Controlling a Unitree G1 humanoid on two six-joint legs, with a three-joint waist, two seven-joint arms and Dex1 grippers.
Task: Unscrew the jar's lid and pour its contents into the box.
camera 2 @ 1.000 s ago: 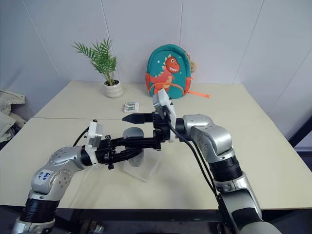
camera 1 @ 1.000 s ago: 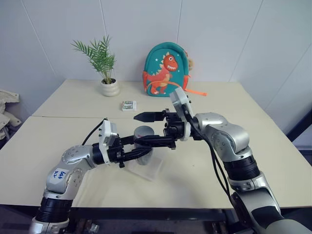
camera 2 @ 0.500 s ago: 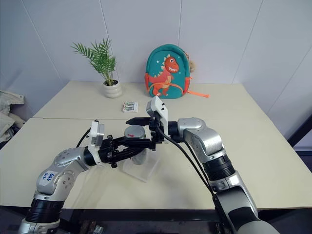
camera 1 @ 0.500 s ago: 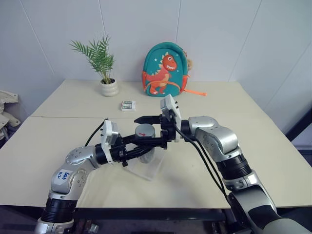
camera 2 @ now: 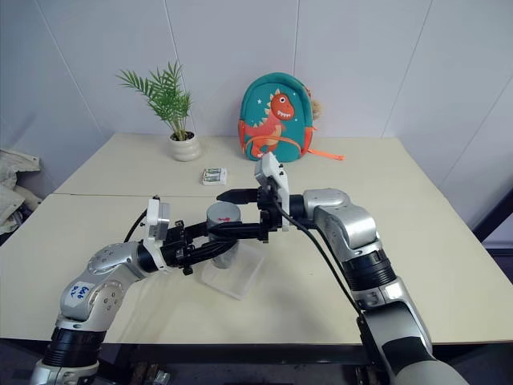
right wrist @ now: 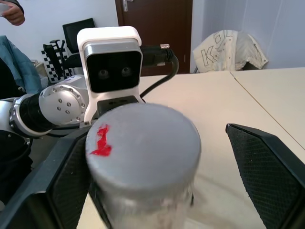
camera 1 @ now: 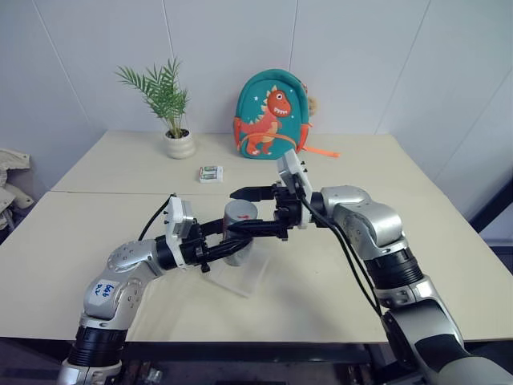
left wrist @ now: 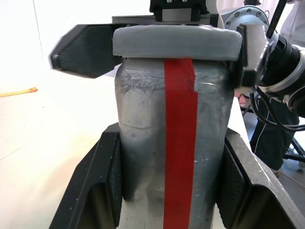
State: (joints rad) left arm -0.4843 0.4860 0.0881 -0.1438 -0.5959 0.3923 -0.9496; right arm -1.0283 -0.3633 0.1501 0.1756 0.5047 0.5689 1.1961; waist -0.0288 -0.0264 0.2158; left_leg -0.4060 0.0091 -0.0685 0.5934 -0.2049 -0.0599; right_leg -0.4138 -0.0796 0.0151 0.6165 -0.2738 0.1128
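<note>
The box, a clear shallow tray, lies on the near half of the worktop, roughly midway between its left and right edges and closer to the front edge than to the wall.

Just above the box's far part, the left gripper is clenched on the jar, its two black fingers pressed against opposite sides of the silvery body. The jar is held upright and clear of the worktop. In the left wrist view a red strip runs straight up the side facing the camera, from the base to just under the lid.

The lid, a pale grey disc as wide as the jar, sits on top of it; a small red mark shows on its upper face in the right wrist view.

The right gripper reaches in level from the robot's right, its jaws spread wide with one finger on either side of the lid. A visible gap stands between the lid and the finger on one side; whether the other finger touches the lid I cannot tell.

Farther back, past the seam that divides the worktop, a small green-and-white packet lies flat. Near the far edge stand a potted plant towards the left and a teal dinosaur backpack leaning on the wall.
</note>
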